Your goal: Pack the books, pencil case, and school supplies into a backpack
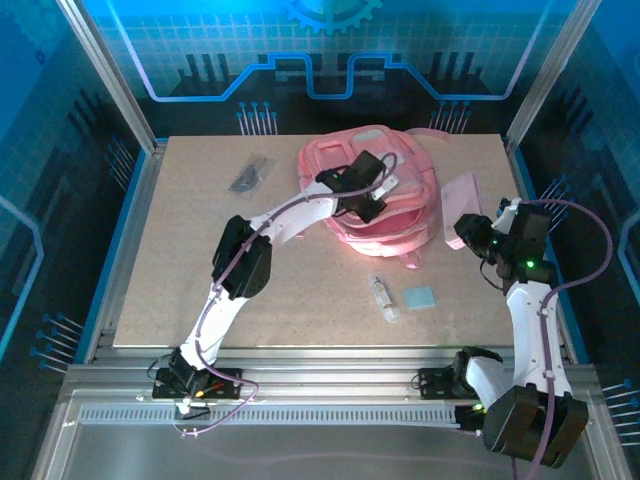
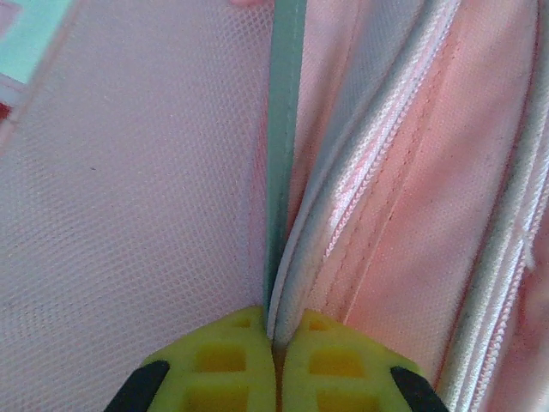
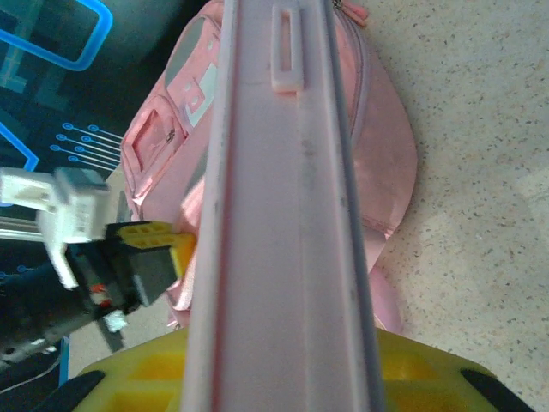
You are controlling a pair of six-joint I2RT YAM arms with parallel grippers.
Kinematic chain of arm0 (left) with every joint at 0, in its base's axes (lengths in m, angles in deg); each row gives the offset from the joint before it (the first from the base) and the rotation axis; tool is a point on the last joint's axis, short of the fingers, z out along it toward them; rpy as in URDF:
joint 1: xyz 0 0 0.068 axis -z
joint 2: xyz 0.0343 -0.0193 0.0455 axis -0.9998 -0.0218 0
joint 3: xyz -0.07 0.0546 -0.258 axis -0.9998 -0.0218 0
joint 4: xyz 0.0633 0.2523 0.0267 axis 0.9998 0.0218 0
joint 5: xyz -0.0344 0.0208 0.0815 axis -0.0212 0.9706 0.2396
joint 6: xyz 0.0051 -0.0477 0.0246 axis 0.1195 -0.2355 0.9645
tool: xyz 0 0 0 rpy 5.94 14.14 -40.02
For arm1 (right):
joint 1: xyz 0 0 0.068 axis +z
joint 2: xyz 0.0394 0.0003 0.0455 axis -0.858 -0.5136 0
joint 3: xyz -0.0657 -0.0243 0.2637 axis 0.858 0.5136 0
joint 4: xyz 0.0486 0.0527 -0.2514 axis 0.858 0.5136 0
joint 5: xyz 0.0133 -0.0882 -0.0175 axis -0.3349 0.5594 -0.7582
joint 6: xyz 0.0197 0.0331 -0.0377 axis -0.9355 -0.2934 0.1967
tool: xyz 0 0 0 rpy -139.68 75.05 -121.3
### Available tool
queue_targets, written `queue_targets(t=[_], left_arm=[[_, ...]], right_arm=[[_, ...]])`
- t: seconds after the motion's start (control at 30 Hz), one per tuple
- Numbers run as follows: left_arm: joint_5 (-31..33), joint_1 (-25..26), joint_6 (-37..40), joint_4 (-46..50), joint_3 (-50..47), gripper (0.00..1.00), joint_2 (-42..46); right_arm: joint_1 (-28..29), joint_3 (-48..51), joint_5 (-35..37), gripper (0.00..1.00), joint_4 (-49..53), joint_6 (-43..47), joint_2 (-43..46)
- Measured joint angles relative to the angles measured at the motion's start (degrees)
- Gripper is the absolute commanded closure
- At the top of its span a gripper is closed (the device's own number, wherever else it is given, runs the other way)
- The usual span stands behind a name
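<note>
**Item 1: left gripper** [image 1: 367, 198]. Jaws closed, pads meeting on a zipper-edged fold of the backpack [image 1: 405, 160]. In the left wrist view the pale piped seam runs straight out ahead of the fingertips, with pink mesh to one side and a stitched panel to the other. A green strip [image 2: 283, 129] lies along the seam just ahead of the pads; what it is cannot be told.

**Item 2: right gripper** [image 1: 468, 232]. Jaws narrowed around the pencil case [image 1: 463, 195], gripped at its near end. The case's long axis runs straight forward from the fingers.

**Item 3: backpack.** It lies flat on the table [image 1: 200, 230], directly under the left gripper and to the left of the right gripper, close beside the case's far end.

**Item 4: school supplies.** The whitish tube [image 1: 383, 297] and light-blue pad [image 1: 420, 297] lie side by side, behind and to the left of the right gripper. The dark grey item [image 1: 247, 176] lies well to the left of the left gripper.

**Item 5: governing relation.** The case must travel leftward from the right gripper to the fold the left gripper pinches. The right arm carries it and is nearer. Judged, the case needs turning so that an end leads into the mouth. Whether the mouth stands open enough cannot be told.
</note>
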Motion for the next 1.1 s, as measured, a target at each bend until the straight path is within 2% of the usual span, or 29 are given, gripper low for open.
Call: queue_targets(t=[0.3, 0.53, 0.77, 1.1], left_arm=[[-11.67, -6.10, -10.51, 3.08, 11.19, 1.00, 0.81], [-15.32, -6.86, -13.38, 3.28, 12.52, 1.00, 0.81], [-17.20, -6.86, -14.67, 3.23, 12.76, 1.00, 0.81], [-18.86, -6.86, -14.64, 2.95, 12.94, 1.00, 0.81]], right_arm=[[1.18, 0.04, -5.20, 0.82, -5.99, -4.92, -4.68], [12.79, 0.20, -5.88, 0.82, -18.49, -12.02, -13.70], [21.20, -6.05, -4.46, 0.82, -29.29, -17.92, -31.06], [24.52, -17.86, -3.02, 0.80, -43.28, -24.68, -53.42]])
